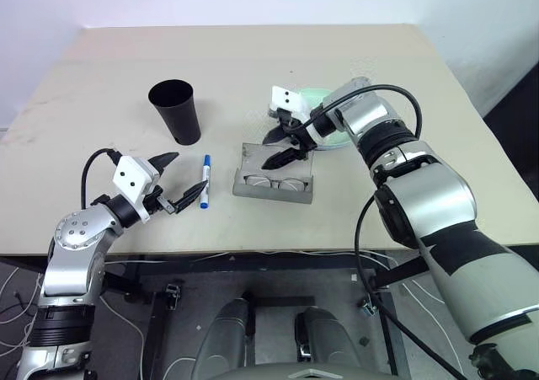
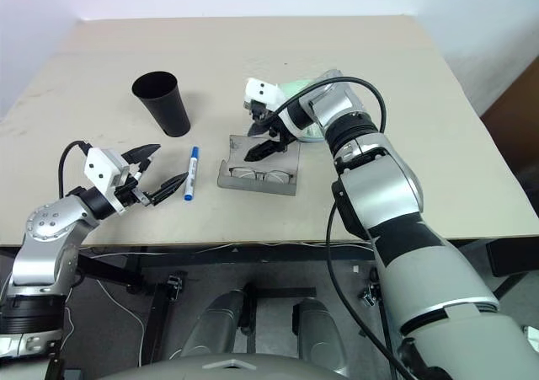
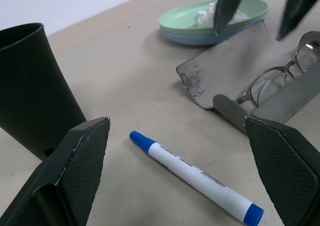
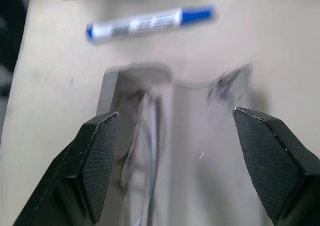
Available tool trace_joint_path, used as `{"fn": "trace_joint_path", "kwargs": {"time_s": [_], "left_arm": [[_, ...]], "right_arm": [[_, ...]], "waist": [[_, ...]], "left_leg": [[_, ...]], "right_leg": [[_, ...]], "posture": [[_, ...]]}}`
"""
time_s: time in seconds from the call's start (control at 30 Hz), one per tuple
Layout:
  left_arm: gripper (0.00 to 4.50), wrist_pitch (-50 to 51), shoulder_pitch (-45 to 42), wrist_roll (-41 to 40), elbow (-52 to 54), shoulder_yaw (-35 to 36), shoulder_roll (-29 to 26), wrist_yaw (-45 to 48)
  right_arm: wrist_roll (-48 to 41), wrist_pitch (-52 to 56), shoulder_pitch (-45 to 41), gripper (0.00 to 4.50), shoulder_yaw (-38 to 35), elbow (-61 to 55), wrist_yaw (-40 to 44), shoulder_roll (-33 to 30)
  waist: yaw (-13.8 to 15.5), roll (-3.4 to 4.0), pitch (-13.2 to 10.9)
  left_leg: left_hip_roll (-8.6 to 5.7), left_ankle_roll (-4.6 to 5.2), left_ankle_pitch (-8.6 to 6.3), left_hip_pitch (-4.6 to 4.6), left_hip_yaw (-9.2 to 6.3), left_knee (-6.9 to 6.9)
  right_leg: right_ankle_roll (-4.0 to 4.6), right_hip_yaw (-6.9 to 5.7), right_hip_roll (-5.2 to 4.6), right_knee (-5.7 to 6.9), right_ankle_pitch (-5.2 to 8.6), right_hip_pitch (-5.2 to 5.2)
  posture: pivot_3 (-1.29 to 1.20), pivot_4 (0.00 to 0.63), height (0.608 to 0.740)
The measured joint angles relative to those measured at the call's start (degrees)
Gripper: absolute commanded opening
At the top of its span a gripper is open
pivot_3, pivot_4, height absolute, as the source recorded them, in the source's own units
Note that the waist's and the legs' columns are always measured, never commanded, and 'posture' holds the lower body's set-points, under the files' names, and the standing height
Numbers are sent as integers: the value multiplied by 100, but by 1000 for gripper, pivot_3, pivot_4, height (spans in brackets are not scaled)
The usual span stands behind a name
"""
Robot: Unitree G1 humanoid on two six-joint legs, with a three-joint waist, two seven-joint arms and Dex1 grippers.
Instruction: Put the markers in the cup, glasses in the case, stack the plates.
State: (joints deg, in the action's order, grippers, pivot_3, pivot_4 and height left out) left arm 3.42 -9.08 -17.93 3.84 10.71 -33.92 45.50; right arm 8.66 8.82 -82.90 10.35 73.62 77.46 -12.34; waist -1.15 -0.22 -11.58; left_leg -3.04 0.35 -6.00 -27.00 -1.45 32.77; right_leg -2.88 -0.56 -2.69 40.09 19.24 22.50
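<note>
Glasses point(image 1: 274, 180) lie inside the open case point(image 1: 274, 178). Right gripper point(image 1: 284, 141) hovers over the case, jaws apart, empty. Marker point(image 1: 205, 180) lies just left of the case; left gripper point(image 1: 168, 182) open beside it. Next, in my judgement: close the lid gently, pushing from its far edge.

The right arm partly hides the stacked plates point(image 1: 330, 137); right wrist view blurred.

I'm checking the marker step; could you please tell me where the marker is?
In the left eye view, the marker lies flat on the table, between the black cup and the open case.
</note>
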Motion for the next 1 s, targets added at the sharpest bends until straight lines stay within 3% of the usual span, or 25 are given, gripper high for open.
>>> {"fn": "trace_joint_path", "kwargs": {"time_s": [0.3, 0.57, 1.0], "left_arm": [[4500, -10, -30, 9, -45, -44, 0, 46], [4500, -10, -79, 9, -93, -44, -8, 64], [4500, 83, 30, 0, 98, -35, -87, 5]], "right_arm": [[-228, 195, -34, 130, -508, 51, -1298, 5], [8, -408, 299, 55, -455, 130, -2529, 147], [691, -800, 454, 55, -1, 333, -3210, 143]], "waist": [[-3, 0, 0], [-1, -1, 0], [-5, 0, 0]], "left_leg": [[0, 0, 0, -5, 5, -1], [0, 0, 1, -4, 9, -1], [0, 0, 2, -1, 11, -1]], "right_leg": [[0, 5, 0, 0, 0, 6], [0, 6, 0, 0, 0, 6], [-1, 8, 2, 0, 0, 4]], "posture": [[0, 150, 727], [0, 150, 727], [0, 150, 727]]}}
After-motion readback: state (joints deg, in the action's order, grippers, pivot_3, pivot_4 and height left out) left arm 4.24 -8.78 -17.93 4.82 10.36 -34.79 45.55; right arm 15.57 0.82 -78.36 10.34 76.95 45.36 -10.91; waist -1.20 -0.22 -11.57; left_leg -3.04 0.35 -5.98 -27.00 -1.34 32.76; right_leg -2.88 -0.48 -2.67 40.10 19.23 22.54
